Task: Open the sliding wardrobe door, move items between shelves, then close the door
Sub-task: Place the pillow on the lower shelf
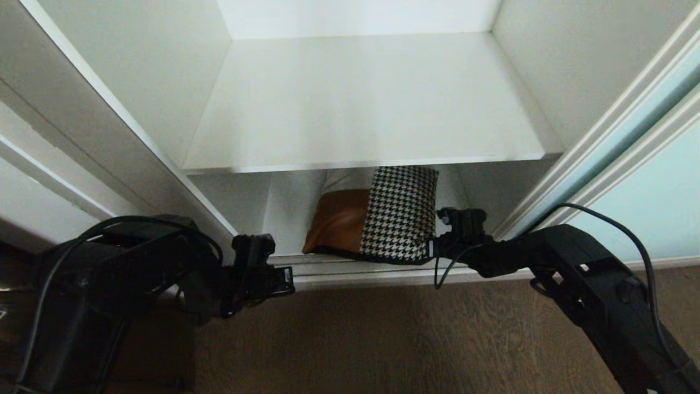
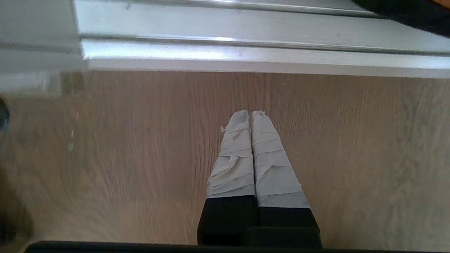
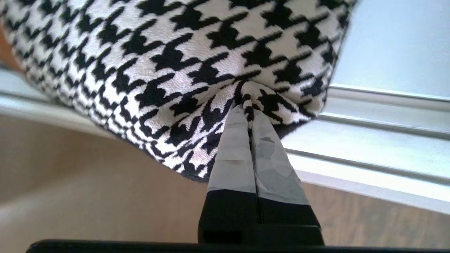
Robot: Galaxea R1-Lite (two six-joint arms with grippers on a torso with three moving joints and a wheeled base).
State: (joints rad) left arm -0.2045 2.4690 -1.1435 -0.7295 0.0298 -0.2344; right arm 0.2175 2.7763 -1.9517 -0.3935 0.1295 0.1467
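The wardrobe stands open, with the sliding wardrobe door (image 1: 653, 191) of pale aqua glass pushed to the right. A houndstooth cushion (image 1: 399, 210) with a tan patch leans in the lower compartment under a bare white shelf (image 1: 355, 109). Its bottom edge hangs out over the floor track. My right gripper (image 1: 432, 247) is at the cushion's lower right corner. In the right wrist view this right gripper (image 3: 249, 109) is shut on a pinched fold of the cushion (image 3: 168, 59). My left gripper (image 1: 285, 279) hovers over the floor left of the cushion. The left gripper (image 2: 251, 114) is shut with nothing in it.
The silvery door track (image 2: 246, 52) runs along the wardrobe's foot, with wooden floor (image 1: 383, 339) in front. The white side panel (image 1: 109, 137) rises on the left beside my left arm.
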